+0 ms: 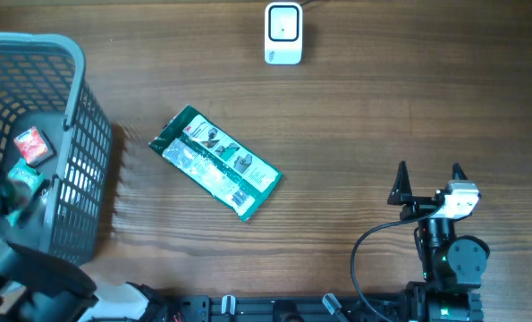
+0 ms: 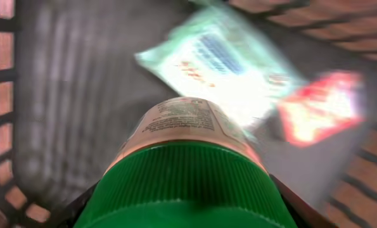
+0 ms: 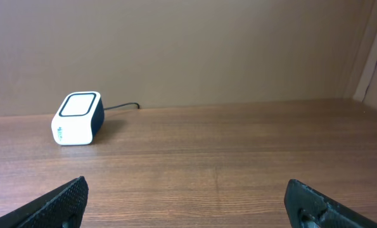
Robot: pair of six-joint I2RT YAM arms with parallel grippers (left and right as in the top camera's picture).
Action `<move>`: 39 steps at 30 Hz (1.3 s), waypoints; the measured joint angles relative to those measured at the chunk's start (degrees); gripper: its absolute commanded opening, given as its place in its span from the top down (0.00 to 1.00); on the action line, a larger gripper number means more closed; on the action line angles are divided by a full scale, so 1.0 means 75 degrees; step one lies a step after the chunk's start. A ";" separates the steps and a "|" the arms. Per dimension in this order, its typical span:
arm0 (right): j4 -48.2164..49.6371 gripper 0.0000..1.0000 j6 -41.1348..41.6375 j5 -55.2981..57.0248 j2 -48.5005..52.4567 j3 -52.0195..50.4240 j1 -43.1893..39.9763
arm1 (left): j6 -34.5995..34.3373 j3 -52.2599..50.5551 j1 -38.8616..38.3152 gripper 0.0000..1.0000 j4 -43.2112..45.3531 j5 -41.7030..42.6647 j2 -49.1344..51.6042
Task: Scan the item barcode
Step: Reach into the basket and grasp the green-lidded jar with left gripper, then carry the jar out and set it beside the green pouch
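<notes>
You have brown wood surface point(image 1: 355, 116), plain tan wall point(image 3: 175, 50) behind scanner point(image 1: 282, 34) | right fingers point(image 3: 58, 202) wide | left fingers point(image 2: 71, 214) flank bottle point(image 2: 182, 171); grip: cannot tell.

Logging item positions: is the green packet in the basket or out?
Out: the green packet lies flat on the table, apart from the basket.
</notes>
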 measured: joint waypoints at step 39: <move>0.0000 0.00 0.0000 -0.0055 0.0038 -0.0003 0.0000 | 0.0312 0.1988 -1.3202 0.00 0.0962 -0.1664 0.3955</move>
